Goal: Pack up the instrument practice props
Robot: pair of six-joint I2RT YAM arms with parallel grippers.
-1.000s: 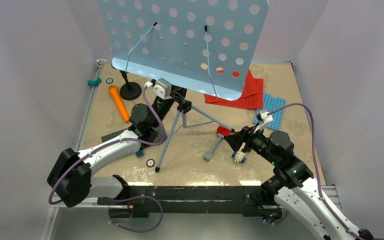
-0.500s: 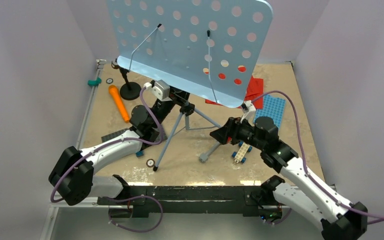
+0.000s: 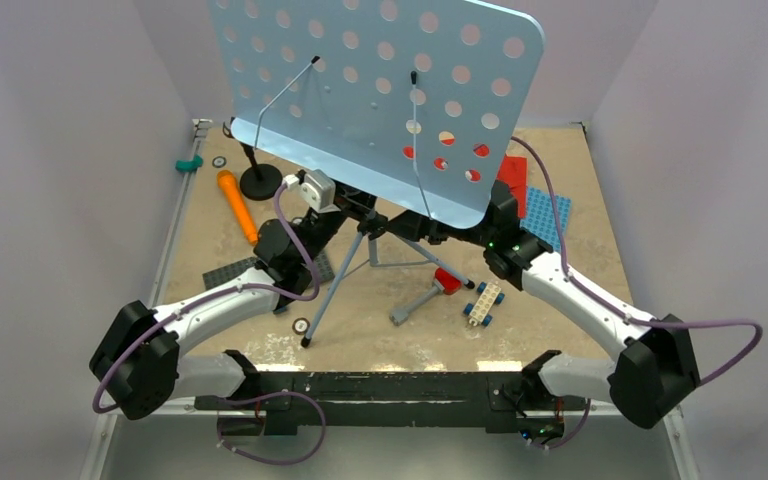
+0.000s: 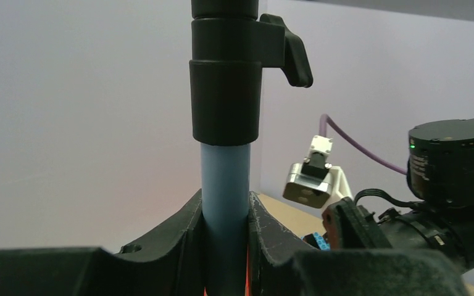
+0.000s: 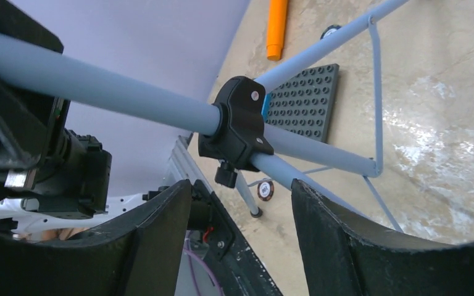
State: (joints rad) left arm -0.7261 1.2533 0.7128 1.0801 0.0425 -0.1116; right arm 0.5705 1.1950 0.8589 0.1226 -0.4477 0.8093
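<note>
Where the left gripper (image 4: 225,229) shows in its own wrist view, its two black fingers (image 4: 179,234) are clamped tight on the grey-blue upright pole (image 4: 225,179) of the pale-blue perforated metal music stand (image 3: 380,90), just below a black locking collar (image 4: 225,80). The right gripper (image 5: 241,191) is parted wide and grips nothing, with the black tripod hub (image 5: 237,126) just beyond its jaws. The stand is mid-table on grey tripod legs (image 3: 332,290). At left rear the orange plastic toy microphone (image 3: 237,205) lies beside the small black round-based mic stand (image 3: 260,181). At right rear the red sheet-music pages (image 3: 513,172) are partly hidden behind the stand's desk, beside a blue studded building plate (image 3: 546,214). A red-headed grey toy hammer (image 3: 424,298) lies near the tripod.
</note>
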